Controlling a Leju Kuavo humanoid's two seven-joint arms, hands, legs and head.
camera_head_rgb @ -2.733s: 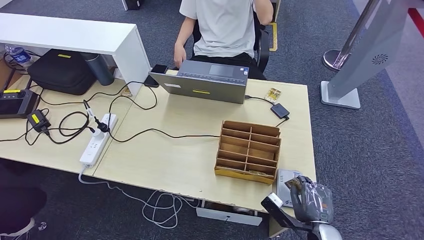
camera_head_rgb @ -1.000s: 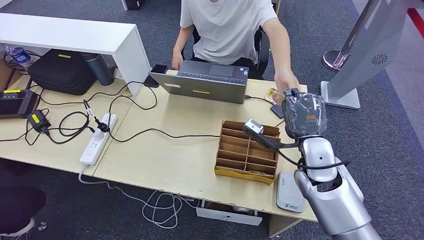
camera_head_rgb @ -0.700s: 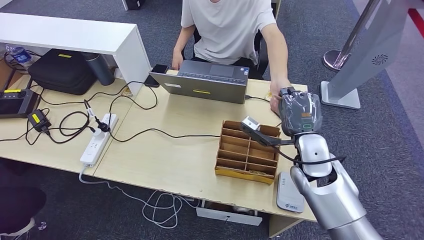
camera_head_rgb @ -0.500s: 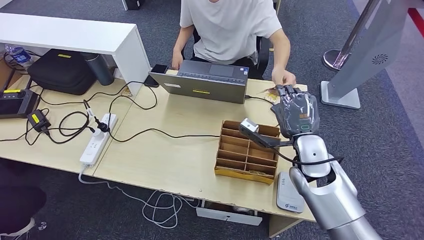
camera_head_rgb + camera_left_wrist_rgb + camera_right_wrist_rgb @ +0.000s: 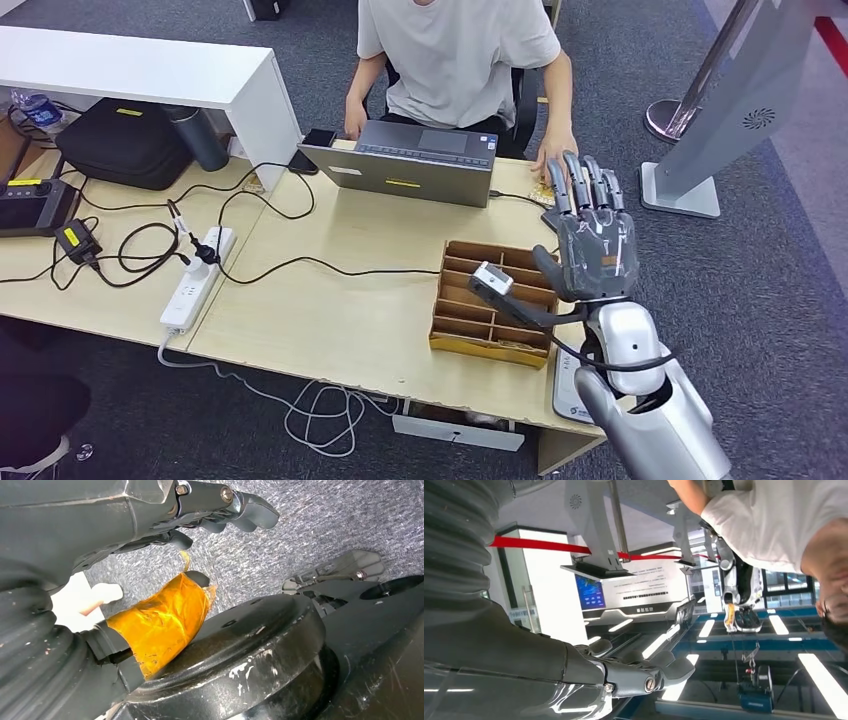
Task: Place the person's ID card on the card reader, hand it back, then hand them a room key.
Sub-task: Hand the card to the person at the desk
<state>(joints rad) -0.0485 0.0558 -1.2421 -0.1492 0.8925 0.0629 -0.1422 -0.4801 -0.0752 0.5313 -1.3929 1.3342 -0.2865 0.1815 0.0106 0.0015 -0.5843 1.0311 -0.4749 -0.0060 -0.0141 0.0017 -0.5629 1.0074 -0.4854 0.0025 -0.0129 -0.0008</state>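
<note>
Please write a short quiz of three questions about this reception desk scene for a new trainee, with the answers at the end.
1. True or false: the right hand holds a card.
2. Multiple choice: where does the card reader lie? A) beside the laptop; B) at the near edge of the table, beside the wooden organizer; C) on the floor.
3. Fill in: the person's hand rests on the table just beyond the robot's raised ____.

Key: 1. False, the fingers are spread and hold nothing. 2. B. 3. fingers.
</note>
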